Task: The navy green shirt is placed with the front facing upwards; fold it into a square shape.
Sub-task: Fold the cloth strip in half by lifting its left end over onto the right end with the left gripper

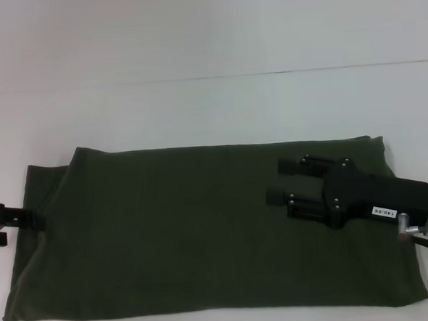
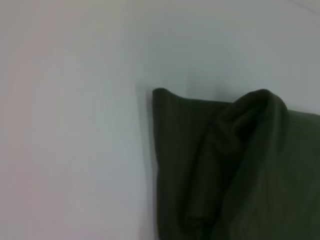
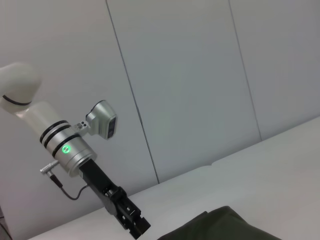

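The navy green shirt [image 1: 204,234] lies on the white table [image 1: 196,110] as a wide folded rectangle; no lettering or collar shows. My right gripper [image 1: 282,182] hovers over the shirt's right part, open and empty, with its fingers pointing left. My left gripper [image 1: 28,218] is at the shirt's left edge, low by the cloth. The left wrist view shows a shirt corner [image 2: 225,165] with a raised fold of cloth. The right wrist view shows my left gripper [image 3: 135,225] reaching down beside a shirt edge [image 3: 225,225].
Bare white table lies behind the shirt and to its left [image 2: 75,150]. A pale panelled wall [image 3: 190,90] stands behind the table. The shirt's front edge lies near the table's near edge.
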`<move>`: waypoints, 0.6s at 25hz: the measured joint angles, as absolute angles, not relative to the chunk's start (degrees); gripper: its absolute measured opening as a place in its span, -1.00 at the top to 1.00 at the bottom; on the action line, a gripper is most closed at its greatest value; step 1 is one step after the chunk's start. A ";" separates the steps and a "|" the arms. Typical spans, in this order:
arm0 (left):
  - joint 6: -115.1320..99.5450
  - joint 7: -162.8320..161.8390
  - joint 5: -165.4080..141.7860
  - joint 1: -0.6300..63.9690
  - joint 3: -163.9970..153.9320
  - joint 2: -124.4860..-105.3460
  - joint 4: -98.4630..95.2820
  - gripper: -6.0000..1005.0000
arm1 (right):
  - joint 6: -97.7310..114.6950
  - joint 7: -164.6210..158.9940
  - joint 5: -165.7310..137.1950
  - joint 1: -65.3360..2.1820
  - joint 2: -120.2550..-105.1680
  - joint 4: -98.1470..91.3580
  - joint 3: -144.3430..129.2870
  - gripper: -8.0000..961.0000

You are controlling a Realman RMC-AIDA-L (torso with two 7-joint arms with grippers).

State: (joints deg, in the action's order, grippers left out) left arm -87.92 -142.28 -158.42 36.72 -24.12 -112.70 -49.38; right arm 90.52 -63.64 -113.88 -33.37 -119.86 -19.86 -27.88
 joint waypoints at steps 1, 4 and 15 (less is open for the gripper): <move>-87.77 -142.30 -158.43 36.76 -24.13 -112.70 -49.06 -0.81 | 90.45 -63.63 -113.89 -33.39 -119.87 -19.86 -27.84 -0.45; -87.52 -142.33 -158.45 36.90 -24.15 -112.69 -48.34 -0.81 | 90.27 -63.63 -113.89 -33.54 -119.87 -19.86 -27.86 -0.45; -86.63 -142.38 -158.95 37.27 -26.64 -112.65 -47.26 -0.81 | 90.03 -63.98 -113.91 -33.76 -119.87 -19.86 -28.07 -0.45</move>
